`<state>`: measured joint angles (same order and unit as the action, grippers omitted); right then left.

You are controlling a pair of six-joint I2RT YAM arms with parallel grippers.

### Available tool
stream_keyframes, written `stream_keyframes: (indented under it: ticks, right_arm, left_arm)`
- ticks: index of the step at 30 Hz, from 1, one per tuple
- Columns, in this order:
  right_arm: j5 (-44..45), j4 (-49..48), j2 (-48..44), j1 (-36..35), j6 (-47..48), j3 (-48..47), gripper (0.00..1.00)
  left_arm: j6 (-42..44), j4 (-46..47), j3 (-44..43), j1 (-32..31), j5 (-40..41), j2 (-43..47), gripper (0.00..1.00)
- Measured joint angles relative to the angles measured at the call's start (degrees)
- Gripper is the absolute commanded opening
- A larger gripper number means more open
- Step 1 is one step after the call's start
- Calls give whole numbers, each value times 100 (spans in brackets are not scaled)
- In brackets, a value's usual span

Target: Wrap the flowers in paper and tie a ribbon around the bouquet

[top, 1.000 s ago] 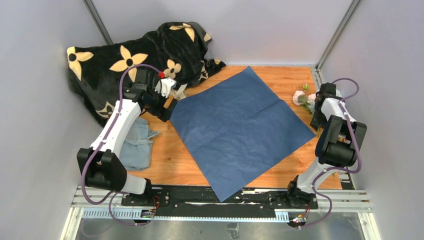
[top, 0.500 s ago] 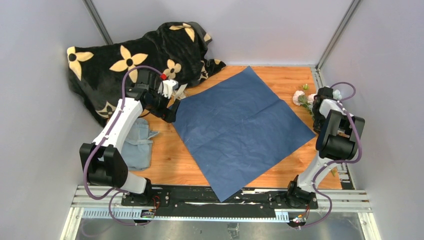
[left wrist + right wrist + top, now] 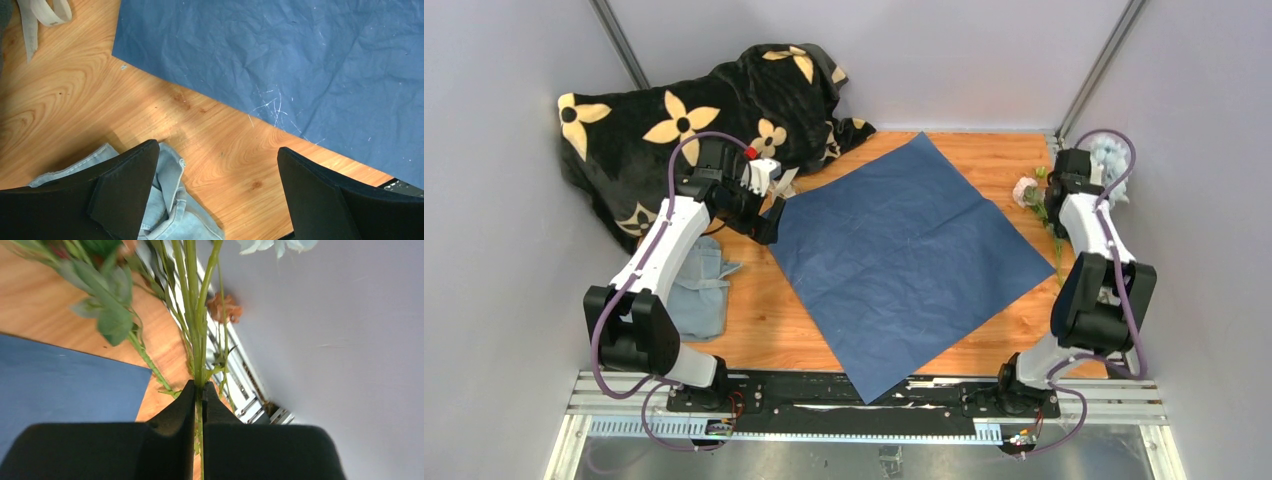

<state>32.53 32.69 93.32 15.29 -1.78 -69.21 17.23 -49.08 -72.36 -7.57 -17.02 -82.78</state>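
Paper: one large sheet spread flat on the table, dark blue side up, set as a diamond. Its near corner reaches over the black rail between the arm bases.

Flowers: at the table's right edge, hard by the wall and just off the paper's right corner. A pink bloom faces the paper, a pale blue bloom stands against the wall, and the green stems trail toward the near edge.

Right gripper: fingers pressed together on the green stems, pinching them between the tips. Leaves and blooms fan out beyond the tips.

Left gripper: fingers spread wide with nothing between them, hanging over bare wood at the paper's left corner.

Ribbon: beige loops lying on the wood just past the paper's left corner, close to the blanket.

Blanket: black with cream flower prints, heaped in the far left corner.

Cloth: pale blue, crumpled, left of the paper under the left arm.
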Motion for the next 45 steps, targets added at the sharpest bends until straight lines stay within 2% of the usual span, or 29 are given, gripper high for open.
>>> stream_keyframes:
  ticks: [3,5,10,12,13,15,17,20,24,30,31,32,34,36,39,41,43,45]
  right_arm:
    - [223,-90,-605,-452,214,-175,0]
    - [31,-164,-1032,-671,310,-254,0]
    - [-1902,-564,-2122,-953,68,-428,0]
    - [-2603,-863,-2291,-1355,-286,-446,0]
    - [-2944,-1064,-2275,-1770,-538,-450,0]
    - [-3453,-1351,-2057,-2553,-940,-507,0]
    - [-3899,-1567,-1370,-3427,-1491,-682,0]
    - [-4157,-1602,-415,-3952,-1998,-826,0]
    - [-4251,-1528,597,-4227,-2671,-780,0]
    - [-4135,-1600,861,-4240,-3154,-437,0]
    - [-4089,-1613,922,-4240,-3161,-444,4]
    - [-4046,-1598,986,-4240,-3143,-444,15]
    - [-4004,-1447,1115,-4238,-3038,-503,47]
    - [-3901,-960,1322,-4234,-2691,-852,58]
    - [-3381,140,1543,-4227,-1978,-1893,66]
    - [-2728,621,1412,-4148,-1416,-2544,62]
    - [-2188,791,1016,-3904,-1025,-2675,58]
    - [-1729,938,492,-3311,-734,-2518,62]
  left_arm:
    - [-20,46,0,0,-37,0,99]
    - [-37,85,0,0,-59,0,99]
    - [-81,271,76,0,-76,0,100]
    - [-122,380,173,0,-52,0,100]
    - [-142,433,232,0,-31,0,100]
    - [-173,490,295,0,11,0,100]
    - [-236,592,330,0,59,-2,100]
    - [-339,748,389,0,68,-2,100]
    - [-435,922,581,0,61,0,100]
    - [-452,986,658,0,63,0,100]
    - [-466,999,658,0,61,0,100]
    - [-472,999,658,0,61,0,100]
    - [-485,999,658,0,59,0,100]
    - [-483,992,658,0,61,0,100]
    - [-457,975,656,0,66,0,100]
    - [-417,949,654,0,70,0,100]
    - [-398,946,647,0,70,0,100]
    - [-393,944,647,0,66,0,100]
